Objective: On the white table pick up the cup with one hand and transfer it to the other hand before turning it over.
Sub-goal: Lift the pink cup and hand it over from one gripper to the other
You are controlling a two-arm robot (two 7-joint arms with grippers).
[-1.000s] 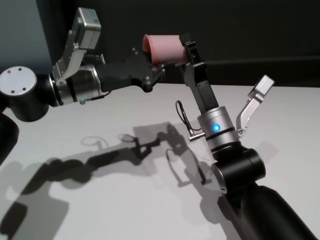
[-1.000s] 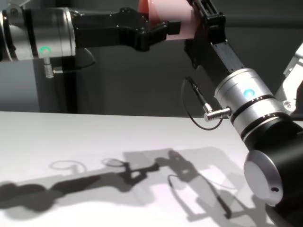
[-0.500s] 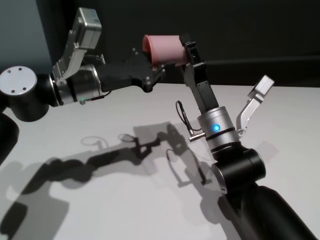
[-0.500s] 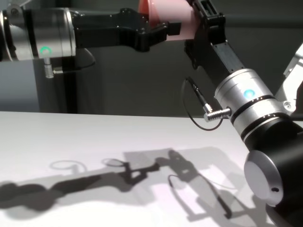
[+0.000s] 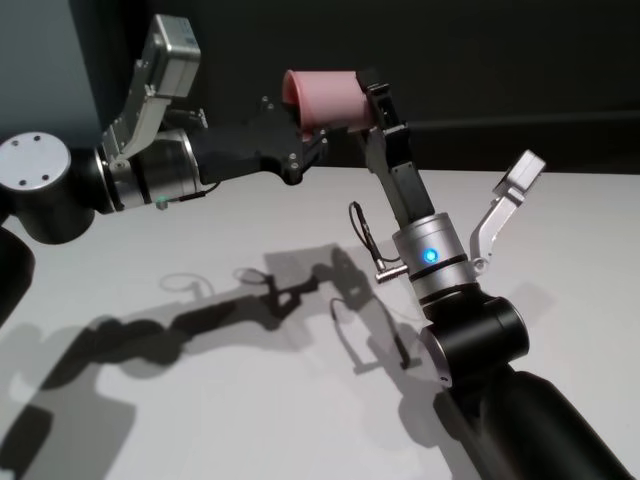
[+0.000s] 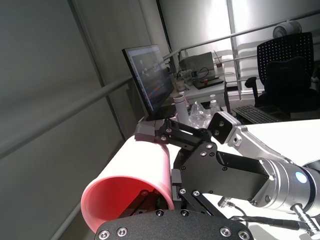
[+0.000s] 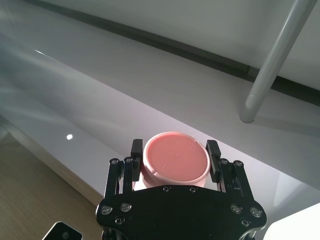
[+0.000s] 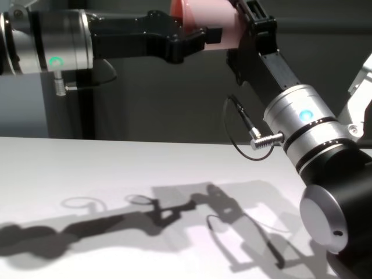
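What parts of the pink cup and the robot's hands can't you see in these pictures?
- Head view: the cup's base is hidden behind the right end effector.
- Chest view: the top of the cup is cut off by the picture's upper edge.
- Left wrist view: the left end effector is partly covered by its own black mount, but its fingers can be seen at the cup's rim.
- Right wrist view: the cup's open rim faces away; the white table is mostly out of frame.

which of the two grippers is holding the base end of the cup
The right gripper: its fingers flank the closed base of the cup. The left gripper is at the open rim end.
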